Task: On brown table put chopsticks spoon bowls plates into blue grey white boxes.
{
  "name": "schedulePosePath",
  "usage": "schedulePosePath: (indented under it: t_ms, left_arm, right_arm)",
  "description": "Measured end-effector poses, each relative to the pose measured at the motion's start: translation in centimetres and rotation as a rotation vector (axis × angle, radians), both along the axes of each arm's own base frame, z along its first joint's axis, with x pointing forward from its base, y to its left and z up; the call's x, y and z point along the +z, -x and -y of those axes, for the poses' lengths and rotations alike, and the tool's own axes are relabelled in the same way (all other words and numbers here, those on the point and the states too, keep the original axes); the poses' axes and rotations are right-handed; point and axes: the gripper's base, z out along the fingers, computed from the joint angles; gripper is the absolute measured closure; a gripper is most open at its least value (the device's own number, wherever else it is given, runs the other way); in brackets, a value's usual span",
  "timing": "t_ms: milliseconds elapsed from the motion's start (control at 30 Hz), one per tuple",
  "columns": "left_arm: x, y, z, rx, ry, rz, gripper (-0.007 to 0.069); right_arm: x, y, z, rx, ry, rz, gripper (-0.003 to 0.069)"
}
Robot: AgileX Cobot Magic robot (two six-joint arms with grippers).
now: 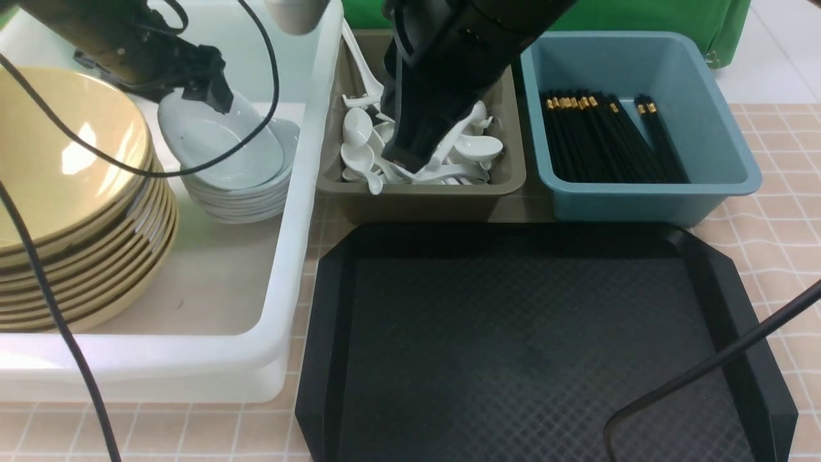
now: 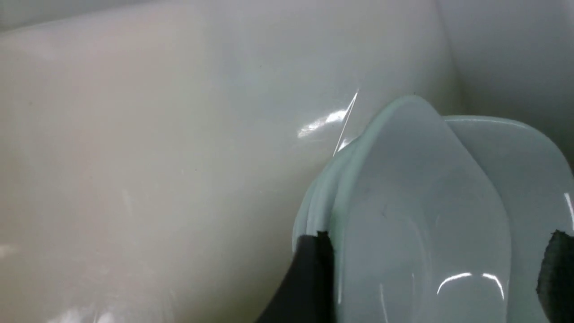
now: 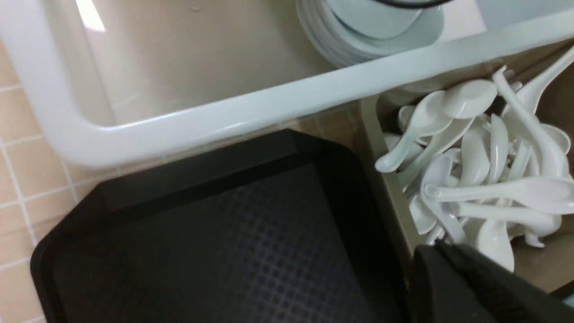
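Over to the left gripper [image 2: 432,269]: spread wide, straddling the top plate [image 1: 218,144], lying tilted on the stack of plates [image 1: 237,199] inside the white tub [image 1: 282,282]. Beside that, yellow bowls [image 1: 70,192], stacked in the same tub. Now to the right gripper [image 1: 405,160]: pressed together, well above the spoons [image 1: 478,149] in the grey bin [image 1: 417,199]; cannot tell about a spoon held. In the blue bin [image 1: 718,128], the chopsticks [image 1: 603,138]. In front, on the table [image 1: 776,192], a black tray [image 1: 513,346].
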Motion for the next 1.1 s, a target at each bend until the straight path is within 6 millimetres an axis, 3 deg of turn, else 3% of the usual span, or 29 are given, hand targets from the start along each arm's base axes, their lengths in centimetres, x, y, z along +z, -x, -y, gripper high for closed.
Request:
schedulePosePath:
  t_ms: [233,267,300,433,500,633,667,733,800,867,967,1100]
  left_arm:
    - [6.7,1.7,0.1,-0.003,0.005,0.122,0.0039]
    - [8.9,2.6,0.2,0.004,0.014,0.15,0.0085]
    - [9.2,2.7,0.2,0.005,0.015,0.154,0.0099]
    - [14.7,6.7,0.5,-0.01,0.013,0.217,0.0292]
    - [17.2,9.5,0.5,-0.01,-0.003,0.257,0.0433]
    - [19.4,13.7,0.4,0.018,-0.021,0.297,0.0581]
    - [19.9,16.1,0.3,0.044,-0.022,0.301,0.0609]
    - [18.6,19.2,0.2,0.066,-0.03,0.257,0.0623]
    - [17.8,20.9,0.2,0.076,-0.033,0.249,0.0623]
    - [16.3,24.5,0.2,0.094,-0.043,0.293,0.0623]
    - [13.1,29.0,0.1,0.123,-0.054,0.405,0.0623]
    - [8.2,33.2,0.1,0.163,-0.028,0.494,0.0623]
  right_arm:
    - [-0.1,0.1,0.1,-0.002,0.008,-0.009,0.0583]
    - [-0.1,0.1,0.1,-0.004,0.008,-0.009,0.0583]
    - [-0.1,0.1,0.1,-0.004,0.008,-0.009,0.0583]
    - [0.4,0.3,0.4,-0.027,-0.009,-0.018,0.0582]
    - [1.0,0.9,0.9,-0.041,-0.024,-0.019,0.058]
    - [2.0,2.2,2.3,-0.055,-0.05,-0.011,0.058]
    - [2.6,3.1,3.3,-0.066,-0.083,0.002,0.058]
    - [2.9,4.4,4.7,-0.08,-0.14,0.031,0.0577]
    - [2.8,5.3,5.5,-0.088,-0.17,0.042,0.0575]
    - [2.5,6.9,7.2,-0.089,-0.252,0.094,0.0572]
    - [1.1,8.9,9.1,-0.083,-0.323,0.14,0.057]
    - [-0.2,11.6,11.9,-0.084,-0.44,0.203,0.0567]
